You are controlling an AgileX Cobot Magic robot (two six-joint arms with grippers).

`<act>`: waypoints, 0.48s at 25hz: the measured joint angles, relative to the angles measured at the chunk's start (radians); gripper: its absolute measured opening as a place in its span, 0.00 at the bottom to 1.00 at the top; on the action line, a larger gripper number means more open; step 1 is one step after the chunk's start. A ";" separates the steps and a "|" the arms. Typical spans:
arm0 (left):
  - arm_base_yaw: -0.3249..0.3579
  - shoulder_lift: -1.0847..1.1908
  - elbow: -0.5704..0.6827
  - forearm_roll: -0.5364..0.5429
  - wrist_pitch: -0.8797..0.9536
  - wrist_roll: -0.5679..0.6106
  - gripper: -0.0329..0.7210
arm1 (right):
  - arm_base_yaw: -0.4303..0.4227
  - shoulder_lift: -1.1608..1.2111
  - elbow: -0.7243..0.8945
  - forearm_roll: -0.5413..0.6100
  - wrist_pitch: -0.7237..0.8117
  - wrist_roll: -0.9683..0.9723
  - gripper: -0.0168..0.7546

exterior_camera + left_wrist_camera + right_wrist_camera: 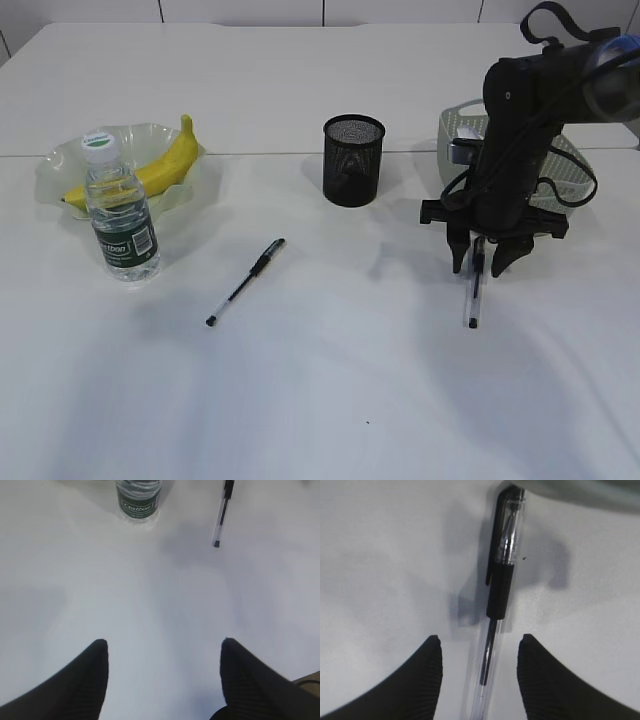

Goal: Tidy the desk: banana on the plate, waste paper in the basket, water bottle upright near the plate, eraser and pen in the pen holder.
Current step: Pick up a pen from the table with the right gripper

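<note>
Clear plastic barrel with a black cap and a black rubber grip: the pen (473, 300) in the exterior view lies flat on the white table (330, 400) under the right gripper (487, 262), whose jaws stand apart, one on each side of its upper part; a second pen (246, 281) lies well apart to the left, between the upright water bottle (120, 208) and the black mesh pen holder (353, 160). A banana (160, 168) already sits on the plate (55, 165), and the basket (580, 165) stands behind the right arm; no eraser can be made out. From the left wrist, the left gripper (162, 680) hangs wide open over bare table, with the bottle's base and the second pen's tip far ahead of it. From the right wrist, the pen (499, 595) runs lengthwise down the gap, both fingertips (427, 675) clear of it, neither touching. Such a pen should be light and stiff, but thin, smooth and round, so it may roll or squirt out of a pinch on the bare barrel. Closing across the rubber grip sleeve, which lies just ahead of the fingertips, looks the surest hold, giving friction and sitting near the balance point.
</note>
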 joint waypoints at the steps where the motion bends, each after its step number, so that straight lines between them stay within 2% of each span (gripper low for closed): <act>1: 0.000 0.000 0.000 0.002 0.000 0.000 0.71 | 0.000 0.002 0.000 0.000 0.000 0.000 0.49; 12: 0.000 0.000 0.000 0.002 0.000 0.000 0.71 | -0.042 0.004 0.004 0.054 0.000 -0.030 0.40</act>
